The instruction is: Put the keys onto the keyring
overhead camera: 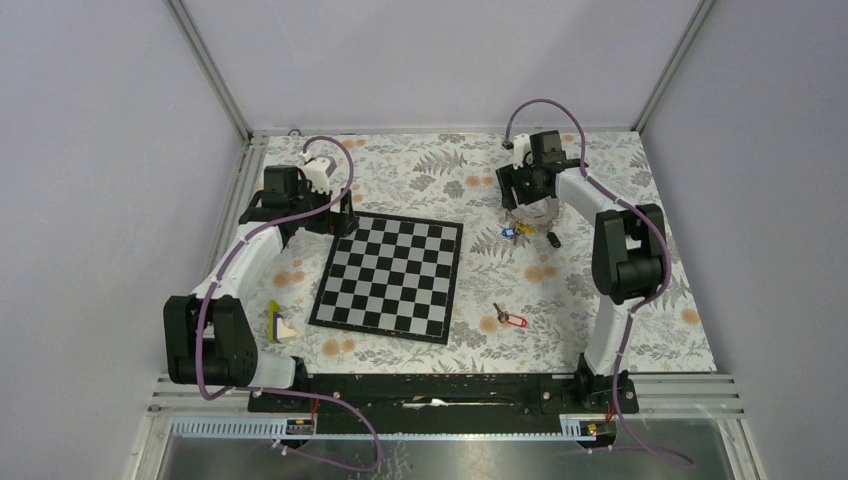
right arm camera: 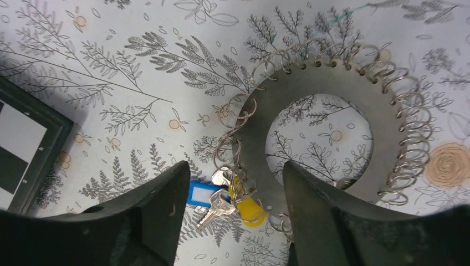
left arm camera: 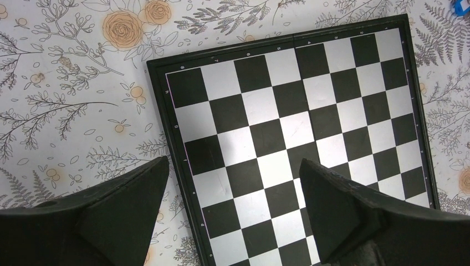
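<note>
Keys against keyring; chessboard border numbered

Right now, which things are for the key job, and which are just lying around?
For the job: the keyring; the blue-tagged and yellow-tagged keys at its edge; the red-tagged key lying alone.
Just lying about: the chessboard; a small yellow-and-white object to its left.

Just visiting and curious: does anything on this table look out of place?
The red-tagged key lies alone on the flowered cloth beside the chessboard's near right corner. It is far from the keyring at the far right, where the blue-tagged key and yellow-tagged key sit at its edge.
</note>
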Robot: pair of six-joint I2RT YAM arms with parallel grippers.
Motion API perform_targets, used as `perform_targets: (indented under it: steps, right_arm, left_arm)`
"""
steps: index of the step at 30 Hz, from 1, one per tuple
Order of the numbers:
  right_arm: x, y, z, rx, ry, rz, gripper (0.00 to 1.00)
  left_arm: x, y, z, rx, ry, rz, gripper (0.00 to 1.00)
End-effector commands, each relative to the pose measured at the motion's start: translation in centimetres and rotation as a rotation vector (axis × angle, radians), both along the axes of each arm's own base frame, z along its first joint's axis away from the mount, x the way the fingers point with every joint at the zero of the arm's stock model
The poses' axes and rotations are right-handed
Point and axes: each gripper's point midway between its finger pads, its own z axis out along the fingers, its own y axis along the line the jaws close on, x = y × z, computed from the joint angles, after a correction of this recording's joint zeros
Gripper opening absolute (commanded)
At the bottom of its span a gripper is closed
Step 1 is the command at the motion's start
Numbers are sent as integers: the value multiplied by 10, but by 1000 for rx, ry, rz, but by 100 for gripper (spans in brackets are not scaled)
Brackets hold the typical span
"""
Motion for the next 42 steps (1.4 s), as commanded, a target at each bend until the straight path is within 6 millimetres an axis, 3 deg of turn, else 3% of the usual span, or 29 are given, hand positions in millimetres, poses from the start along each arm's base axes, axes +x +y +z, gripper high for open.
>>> perform_targets:
  steps: [1, 6, 14, 24, 42]
  right_arm:
    - [1, 4, -4, -12, 56, 27, 65]
    - [7, 11, -10, -15, 67, 36, 60]
    - [38, 7, 1, -36, 1, -51, 54]
    - [66, 3, -4, -56, -23, -126, 44]
    - [66, 22, -31, -96, 24, -69, 38]
  left_arm:
    - [11, 0, 16, 4, -53, -21, 99]
    - [14, -2, 11, -2, -36, -25, 99]
    - [14, -1, 6, 5, -27, -25, 99]
    - [13, -2, 19, -5, -61, -22, 99]
    - [10, -5, 20, -22, -64, -34, 99]
